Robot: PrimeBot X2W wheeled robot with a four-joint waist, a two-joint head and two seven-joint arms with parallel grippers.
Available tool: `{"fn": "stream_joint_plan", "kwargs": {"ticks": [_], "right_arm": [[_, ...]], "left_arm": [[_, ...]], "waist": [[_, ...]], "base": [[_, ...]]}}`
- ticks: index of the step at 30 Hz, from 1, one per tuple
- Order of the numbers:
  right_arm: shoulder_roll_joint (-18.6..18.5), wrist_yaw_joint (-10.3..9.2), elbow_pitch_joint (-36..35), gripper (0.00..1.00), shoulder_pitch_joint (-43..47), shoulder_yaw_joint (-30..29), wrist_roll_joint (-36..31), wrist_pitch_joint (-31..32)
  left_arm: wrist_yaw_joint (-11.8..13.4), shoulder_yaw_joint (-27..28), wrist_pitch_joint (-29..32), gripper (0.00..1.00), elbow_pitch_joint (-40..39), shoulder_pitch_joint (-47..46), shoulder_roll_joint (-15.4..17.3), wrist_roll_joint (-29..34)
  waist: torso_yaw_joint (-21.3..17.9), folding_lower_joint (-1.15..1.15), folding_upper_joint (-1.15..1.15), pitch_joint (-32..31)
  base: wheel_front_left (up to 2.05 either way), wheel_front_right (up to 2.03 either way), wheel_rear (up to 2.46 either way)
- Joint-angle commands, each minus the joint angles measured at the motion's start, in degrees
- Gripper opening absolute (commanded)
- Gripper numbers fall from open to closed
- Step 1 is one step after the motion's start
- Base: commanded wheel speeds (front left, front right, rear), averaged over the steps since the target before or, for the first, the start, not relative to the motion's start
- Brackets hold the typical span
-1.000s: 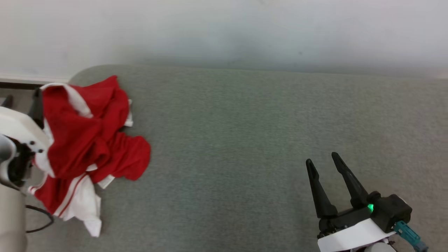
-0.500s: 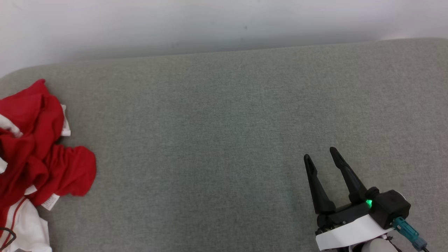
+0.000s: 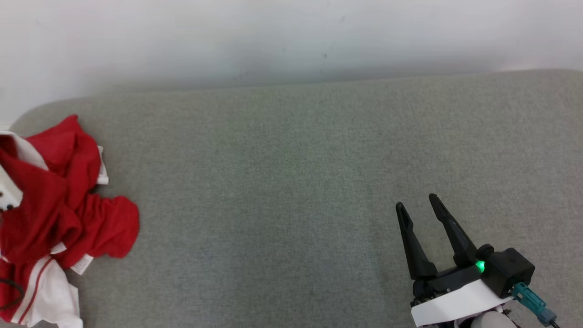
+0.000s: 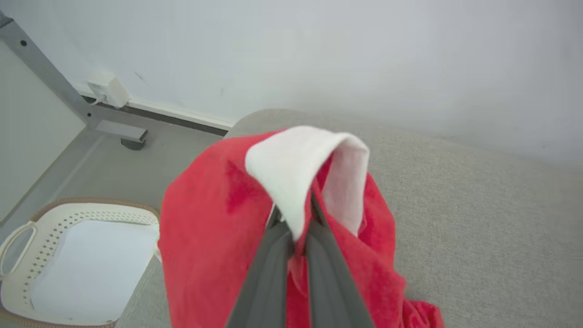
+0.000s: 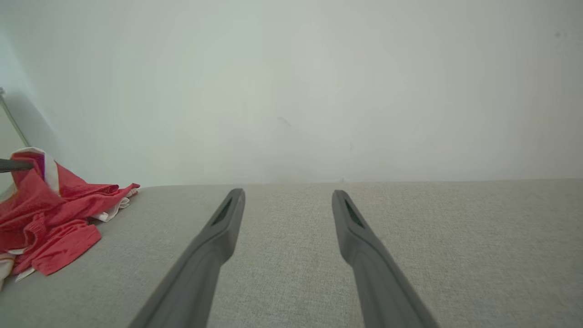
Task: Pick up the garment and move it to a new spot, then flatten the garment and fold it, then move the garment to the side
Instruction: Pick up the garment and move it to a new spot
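— Garment [image 3: 59, 205] bunched at the far left of the grey cushion [image 3: 291, 182], left claw [image 4: 295, 225] clamped on it. Still the pick-up step, I'd say.
— Next, carry it centre-frame. Right claw [image 3: 416, 203], lower right, hangs spread, empty.

One red-and-white garment [image 3: 59, 214] sits at the left edge of the head view. There are two grippers, the left gripper [image 4: 296, 228] and the right gripper [image 3: 416, 202], with two dark fingers each. One white basket [image 4: 68, 216] shows at the lower left of the left wrist view.
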Motion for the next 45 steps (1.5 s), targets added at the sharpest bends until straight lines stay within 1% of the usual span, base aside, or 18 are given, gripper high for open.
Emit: {"fn": "stream_joint_plan", "kwargs": {"ticks": [1,6,9,13,16,17,20,24,27,29,32,35,38,39,41,45], "right_arm": [[-0.2,-0.10,0.2,1.00,0.6,-0.2,0.5,0.1],[-0.2,-0.10,0.1,1.00,1.6,-0.3,1.2,0.1],[-0.2,-0.10,-0.1,1.00,2.4,-0.3,1.1,0.1],[-0.3,-0.10,-1.1,1.00,2.8,-0.7,0.8,0.1],[-0.3,-0.10,-1.8,1.00,3.3,-1.1,0.8,0.1],[-0.3,-0.10,-1.8,1.00,3.3,-1.1,0.8,0.1],[-0.2,-0.10,-2.7,1.00,3.5,-1.4,0.5,0.1],[-0.2,-0.10,-3.5,1.00,3.8,-2.0,0.3,0.1],[-0.2,-0.10,-3.9,1.00,3.8,-2.4,0.2,0.1],[-0.3,-0.10,-4.0,1.00,3.7,-2.7,0.2,0.1],[-0.2,-0.10,-4.3,1.00,3.6,-3.0,0.1,0.1],[-0.2,-0.10,-4.2,1.00,3.6,-3.4,0.2,0.1],[-0.2,-0.10,-4.0,1.00,3.7,-3.5,0.3,0.1],[-0.2,-0.10,-3.8,1.00,3.6,-3.4,0.3,0.1],[-0.2,-0.10,-3.4,1.00,3.6,-3.2,0.3,0.1],[-0.2,-0.10,-2.3,1.00,3.2,-2.7,0.0,0.1]], "left_arm": [[-0.3,-1.2,-1.0,0.00,-1.3,-1.4,-0.3,1.0],[-0.8,-5.8,-1.6,0.00,-6.3,-3.6,-2.0,1.8],[-0.9,-10.1,-1.2,0.00,-11.4,-4.0,-3.0,1.8],[-0.9,-15.3,-0.1,0.00,-20.6,-3.1,-3.5,-1.0],[-0.9,-17.6,1.5,0.00,-27.7,-1.8,-3.7,-3.6],[-0.9,-17.6,1.5,0.00,-27.7,-1.8,-3.7,-3.6],[-0.9,-18.8,3.3,0.00,-34.7,0.0,-3.8,-6.2],[-0.7,-19.0,5.0,0.00,-43.5,2.0,-4.6,-8.2],[0.0,-18.8,6.4,0.00,-49.4,3.3,-6.3,-10.5],[0.6,-19.0,6.9,0.00,-52.8,4.0,-7.1,-11.0],[1.3,-19.9,7.6,0.00,-56.5,6.4,-9.2,-12.3],[2.0,-21.0,7.4,0.00,-58.2,9.8,-10.6,-13.3],[2.5,-22.3,5.6,0.00,-56.7,14.2,-12.3,-13.1],[2.5,-23.2,4.6,0.00,-55.6,15.8,-12.8,-12.4],[2.4,-24.7,1.9,0.00,-52.6,18.7,-14.9,-12.3],[1.9,-28.9,-3.8,0.00,-43.7,22.6,-18.1,-9.9]], "waist": [[1.1,0.00,0.00,-2.3],[2.0,0.00,0.00,-5.2],[2.0,0.00,0.00,-6.4],[1.2,0.00,0.00,-7.4],[-0.1,0.00,0.00,-8.1],[-0.1,0.00,0.00,-8.1],[-2.1,0.00,0.00,-8.6],[-5.2,0.00,0.00,-9.0],[-7.7,0.00,0.00,-9.0],[-9.3,0.00,0.00,-8.7],[-11.5,0.00,0.00,-8.0],[-13.3,0.00,0.00,-7.4],[-14.6,0.00,0.00,-6.7],[-14.9,0.00,0.00,-6.7],[-15.2,0.00,0.00,-6.6],[-15.1,0.00,0.00,-6.4]], "base": [[0.00,0.00,0.00],[0.00,0.00,0.00],[0.00,0.00,0.00],[0.00,0.00,0.00],[0.00,0.00,0.00],[0.00,0.00,0.00],[0.00,0.00,0.00],[0.00,0.00,0.00],[0.00,0.00,0.00],[0.00,0.00,0.00],[0.00,0.00,0.00],[0.00,0.00,0.00],[0.00,0.00,0.00],[0.00,0.00,0.00],[0.00,0.00,0.00],[0.00,0.00,0.00]]}}
